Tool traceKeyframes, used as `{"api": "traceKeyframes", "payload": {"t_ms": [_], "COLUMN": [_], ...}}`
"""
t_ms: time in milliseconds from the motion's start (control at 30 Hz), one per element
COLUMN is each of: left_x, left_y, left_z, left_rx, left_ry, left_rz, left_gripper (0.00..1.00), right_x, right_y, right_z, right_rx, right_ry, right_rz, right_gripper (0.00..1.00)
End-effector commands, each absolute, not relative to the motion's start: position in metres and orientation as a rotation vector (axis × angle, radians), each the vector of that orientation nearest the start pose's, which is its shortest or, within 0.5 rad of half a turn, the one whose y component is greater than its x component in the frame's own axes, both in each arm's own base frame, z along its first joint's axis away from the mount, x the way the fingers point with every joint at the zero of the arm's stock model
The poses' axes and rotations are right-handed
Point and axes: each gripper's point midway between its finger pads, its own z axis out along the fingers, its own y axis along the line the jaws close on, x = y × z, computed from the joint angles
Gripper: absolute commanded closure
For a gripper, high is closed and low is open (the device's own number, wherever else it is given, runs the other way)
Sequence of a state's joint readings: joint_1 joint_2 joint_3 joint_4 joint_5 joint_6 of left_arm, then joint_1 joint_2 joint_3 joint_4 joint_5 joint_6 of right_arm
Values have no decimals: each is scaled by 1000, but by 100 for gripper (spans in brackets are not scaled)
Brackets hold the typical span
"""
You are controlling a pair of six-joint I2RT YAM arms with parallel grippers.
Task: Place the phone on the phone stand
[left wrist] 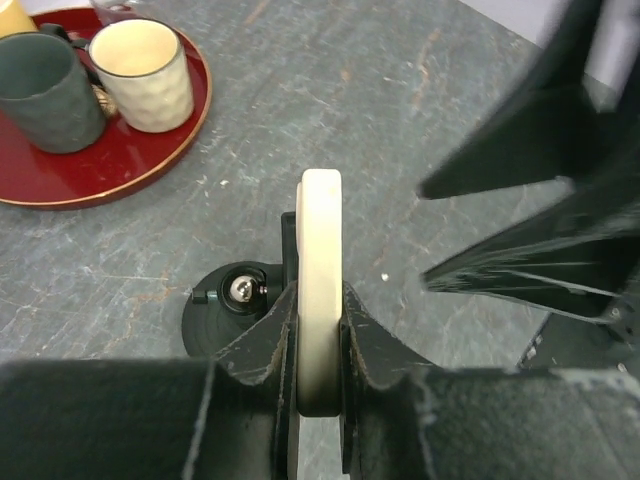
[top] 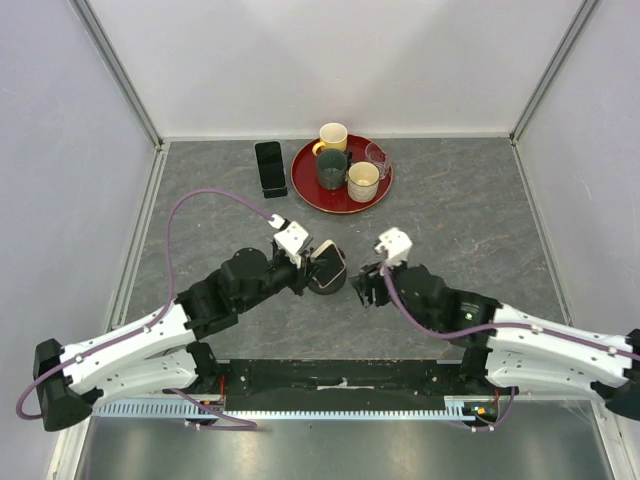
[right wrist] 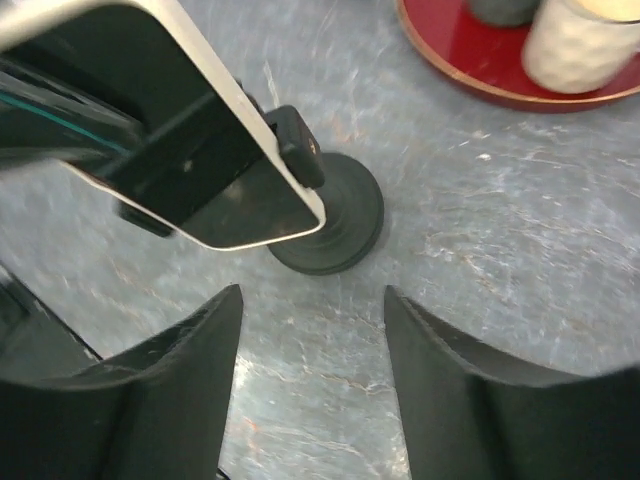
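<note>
Black fingers of the left hand (left wrist: 320, 335) are clamped on the cream edges of the phone (left wrist: 321, 225), gripping it edge-on and tilted over the phone stand (left wrist: 228, 303), seemingly so its back can meet the holder; it hangs right at the post, not yet let go; the right hand (right wrist: 312, 310) hovers just beside the round base, jaws apart and empty, likely ready to steady things; farther back on the grey surface (top: 450, 210), a red tray (top: 300, 185) of cups and a black slab (top: 269, 167) sit well apart.

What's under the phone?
Below the cream-edged black phone sits the round disc base of the black phone stand, on the grey table. Its post is mostly hidden behind the phone.
</note>
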State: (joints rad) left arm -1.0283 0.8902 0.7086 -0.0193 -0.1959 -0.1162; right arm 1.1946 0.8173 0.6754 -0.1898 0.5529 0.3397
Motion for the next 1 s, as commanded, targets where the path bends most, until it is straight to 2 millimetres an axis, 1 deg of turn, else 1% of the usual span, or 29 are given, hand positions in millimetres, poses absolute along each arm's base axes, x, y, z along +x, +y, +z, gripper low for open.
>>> {"api": "traceKeyframes", "payload": {"t_ms": [0, 33, 67, 100, 133, 167, 200, 233, 300, 333, 367, 400, 433, 500, 533, 600, 633, 700, 733, 767, 800, 833, 867, 967], "left_x": [178, 175, 170, 169, 169, 172, 171, 172, 182, 186, 197, 204, 215, 227, 237, 245, 254, 259, 268, 265, 266, 268, 265, 265], "left_y": [-265, -263, -261, -259, -257, -253, -249, -247, -237, -233, -225, -220, -212, -203, -194, -189, -182, -180, -171, -177, -177, -173, -181, -180], "left_z": [254, 253, 255, 255, 255, 259, 259, 262, 267, 275, 277, 274, 282, 287, 289, 294, 293, 293, 287, 286, 282, 283, 277, 274], "left_rx": [863, 892, 926, 972, 983, 976, 991, 986, 966, 958, 922, 921, 883, 846, 817, 852, 853, 932, 934, 1000, 1013, 1009, 1042, 1016], "left_ry": [1635, 1640, 1651, 1634, 1638, 1639, 1636, 1627, 1624, 1614, 1634, 1663, 1669, 1674, 1677, 1632, 1630, 1587, 1607, 1572, 1577, 1586, 1594, 1623], "left_rz": [-715, -729, -769, -759, -765, -754, -752, -742, -679, -652, -597, -561, -526, -492, -464, -430, -399, -389, -373, -432, -459, -477, -571, -681], "left_gripper": [98, 98, 98, 98, 98, 98, 98, 98, 98, 98, 98, 98, 98, 98, 98, 98, 98, 98, 98, 98, 98, 98, 98, 98], "right_x": [176, 163, 163, 172, 174, 175, 179, 180, 174, 171, 171, 171, 167, 166, 163, 159, 156, 147, 144, 141, 139, 136, 134, 127], "right_y": [296, 307, 313, 311, 313, 316, 315, 315, 314, 311, 308, 305, 301, 296, 291, 288, 285, 286, 286, 286, 286, 288, 289, 295], "right_z": [230, 233, 236, 236, 238, 235, 234, 233, 230, 227, 225, 224, 219, 216, 213, 211, 210, 211, 212, 212, 212, 214, 214, 215], "right_rx": [-718, -816, -856, -855, -863, -882, -870, -870, -885, -879, -864, -853, -845, -825, -819, -803, -798, -802, -805, -811, -813, -830, -839, -878], "right_ry": [1749, 1708, 1672, 1665, 1654, 1661, 1669, 1675, 1681, 1686, 1692, 1697, 1711, 1725, 1733, 1749, 1753, 1759, 1760, 1766, 1767, 1763, 1766, 1777], "right_rz": [856, 974, 1018, 1015, 1028, 1045, 1040, 1040, 1060, 1067, 1059, 1055, 1055, 1051, 1049, 1060, 1069, 1123, 1139, 1152, 1162, 1180, 1194, 1250], "right_gripper": [27, 16, 14, 13, 12, 12, 12, 12, 12, 12, 12, 12, 12, 12, 12, 12, 12, 12, 12, 12, 12, 12, 12, 12]}}
